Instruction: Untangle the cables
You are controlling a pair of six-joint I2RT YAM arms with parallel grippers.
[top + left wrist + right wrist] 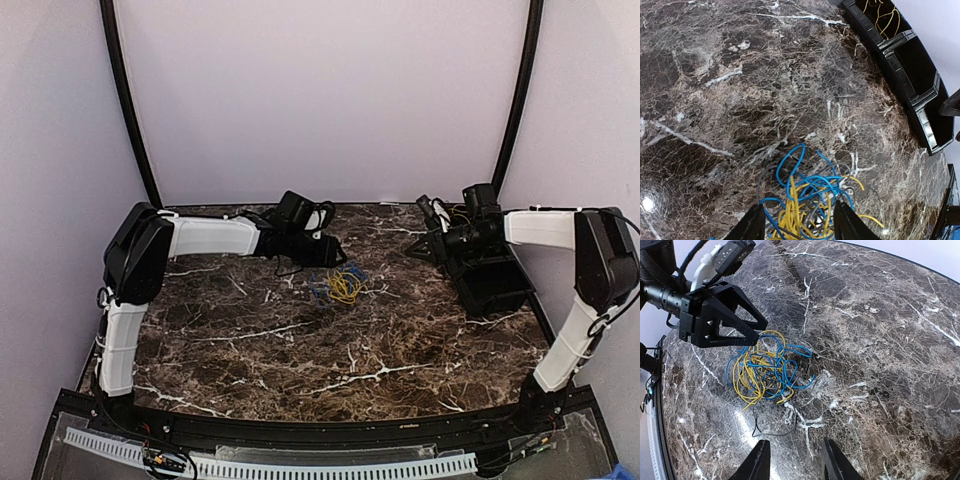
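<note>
Closest to me, along the near edge, a white slotted strip (300, 465) runs between the two arm bases. Beyond it stretches bare brown marble table (300, 370). Past the middle of the table lie the cables (342, 287), a loose clump of yellow and blue loops knotted through one another, sitting flat on the stone.

The left pincer (799, 206) is right over that clump. Its fingers are spread, and in its own camera they straddle the near side of the tangle, with yellow and blue strands showing between them. I cannot tell whether the tips touch the wire. The clump is roundish with no clear long axis; its blue loops fan away from the left pincer toward open marble.

The right pincer (796, 442) is also spread and holds nothing. It hangs over bare marble, with the tangle lying ahead of its fingertips and a little to one side. A thin dark wire (772, 431) trails out of the clump toward it, and a couple of blue ends stick out on that side too. So the left arm is much the nearer, and I would guess it pins or lifts while the right comes in for a loose end.

Further back on the right stands a black bin (497, 285) with compartments; yellow strands (884, 17) sit in its far one. I can read no label or writing anywhere.
</note>
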